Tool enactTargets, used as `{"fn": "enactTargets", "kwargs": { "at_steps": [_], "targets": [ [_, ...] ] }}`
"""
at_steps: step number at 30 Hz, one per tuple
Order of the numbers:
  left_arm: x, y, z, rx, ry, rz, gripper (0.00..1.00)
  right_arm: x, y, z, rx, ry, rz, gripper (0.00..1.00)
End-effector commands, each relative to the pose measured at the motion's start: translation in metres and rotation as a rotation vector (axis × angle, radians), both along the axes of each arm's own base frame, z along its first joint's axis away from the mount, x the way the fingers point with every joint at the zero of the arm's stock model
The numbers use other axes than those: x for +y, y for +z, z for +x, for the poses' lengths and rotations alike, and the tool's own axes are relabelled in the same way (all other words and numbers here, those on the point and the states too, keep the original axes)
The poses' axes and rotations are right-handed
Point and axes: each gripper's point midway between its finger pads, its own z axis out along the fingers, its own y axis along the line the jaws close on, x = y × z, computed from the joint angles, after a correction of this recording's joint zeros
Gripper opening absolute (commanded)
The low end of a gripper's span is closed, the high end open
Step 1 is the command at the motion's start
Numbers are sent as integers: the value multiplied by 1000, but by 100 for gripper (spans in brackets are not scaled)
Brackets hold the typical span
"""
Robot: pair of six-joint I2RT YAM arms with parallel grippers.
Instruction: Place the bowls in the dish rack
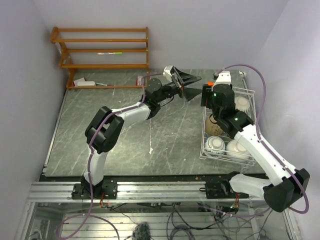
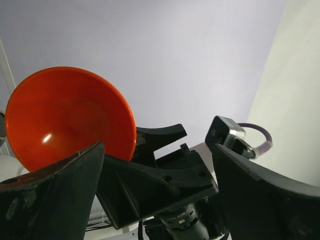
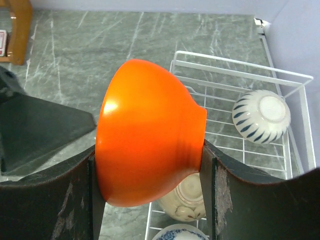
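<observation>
Well, the orange bowl (image 3: 150,150) hangs in the air over the left rim of the dish rack (image 3: 240,62), partly above the wire floor and partly above the bare tabletop (image 1: 125,150) beside it. The right pincer (image 3: 149,165) is clamped on it, one finger against the rim and the other against the foot. The bowl lies on its side, with its axis running from finger to finger. Its mouth faces away from the rack, toward the left pincer (image 1: 191,85), whose fingers stand wide apart just short of the bowl with nothing between them.

Inside the rack, a blue-striped bowl (image 3: 261,116) sits upside down toward the far right corner. A cream bowl with brown markings (image 3: 185,200) lies directly under the orange one, and a blue-and-white bowl (image 3: 177,234) sits nearer than that. Bare grid shows along the rack's far-left part, between the striped bowl and the rim.

The rack's right side runs close to the tabletop's edge and the wall. To its left the grey marbled surface stretches open. A wooden shelf unit (image 1: 100,50) stands well apart from the rack, at the far left.
</observation>
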Motion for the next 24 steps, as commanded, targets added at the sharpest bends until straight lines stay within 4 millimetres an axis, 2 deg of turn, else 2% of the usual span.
{"fn": "enactTargets", "kwargs": {
  "at_steps": [1,5,8,13,17,20,24],
  "targets": [
    [28,21,3,-94,48,4,99,-18,25,-7,-50,-92,19,0],
    [60,-14,30,-84,153,98,99,-24,29,-14,-42,-119,32,0],
    [89,-30,45,-99,232,159,99,-28,24,-11,-12,-158,8,0],
    [130,-47,50,-151,329,311,100,-47,2,-3,68,-324,-72,0],
    [162,-43,44,-218,395,408,100,-68,-19,7,132,-446,-119,0],
    [183,-35,36,-266,438,483,100,-78,-32,18,153,-461,-86,0],
    [204,-30,27,-334,488,592,99,-99,-60,32,208,-476,-40,0]
  ]
}}
